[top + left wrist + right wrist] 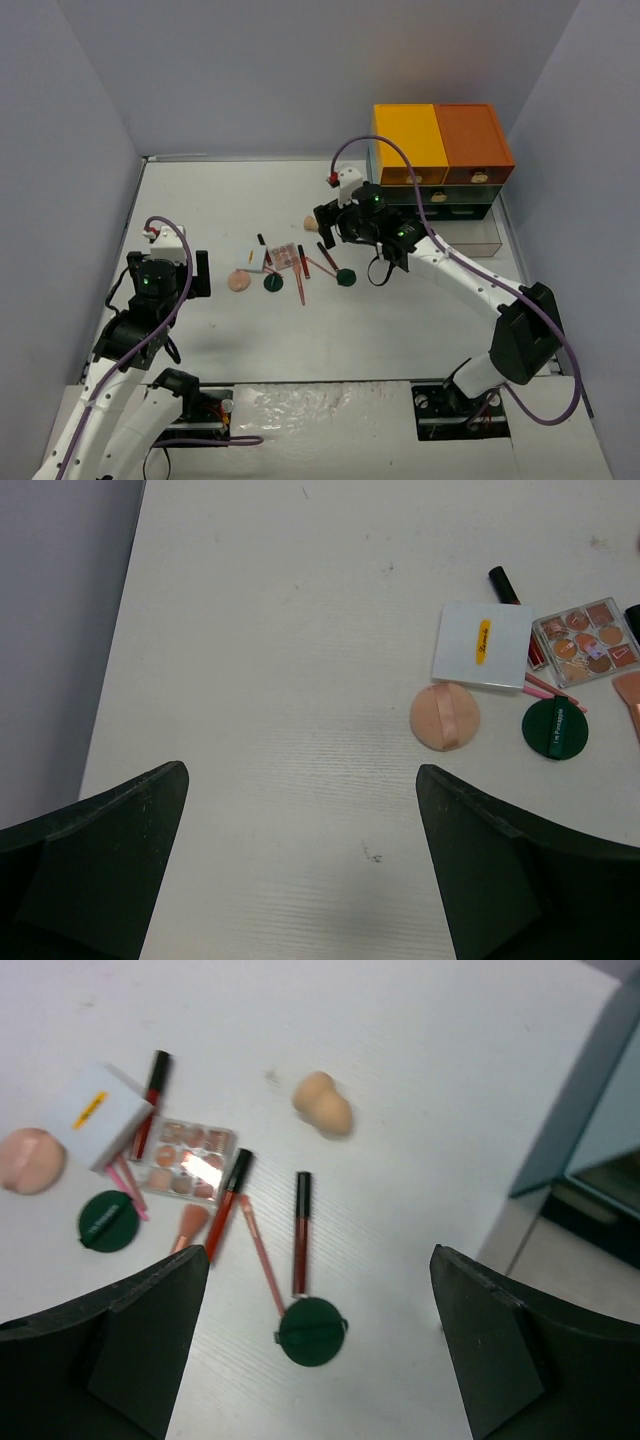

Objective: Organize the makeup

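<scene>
The makeup lies mid-table: a white box, a clear-cased palette of pans (283, 255), a peach puff (239, 282), two dark green discs (273, 283) (345, 277), red sticks (301, 272) and a beige sponge (311, 222). My right gripper (335, 228) is open and empty above them; its view (320, 1350) shows a green disc (312, 1331) between the fingers, a dark red stick (300, 1230) and the sponge (322, 1103). My left gripper (167, 272) (300, 870) is open and empty, left of the puff (445, 716) and white box (482, 645).
A drawer unit with yellow and orange tops (440, 140) stands at the back right, just behind the right arm, with a low drawer pulled out (475, 235). Grey walls close in the table on the left, back and right.
</scene>
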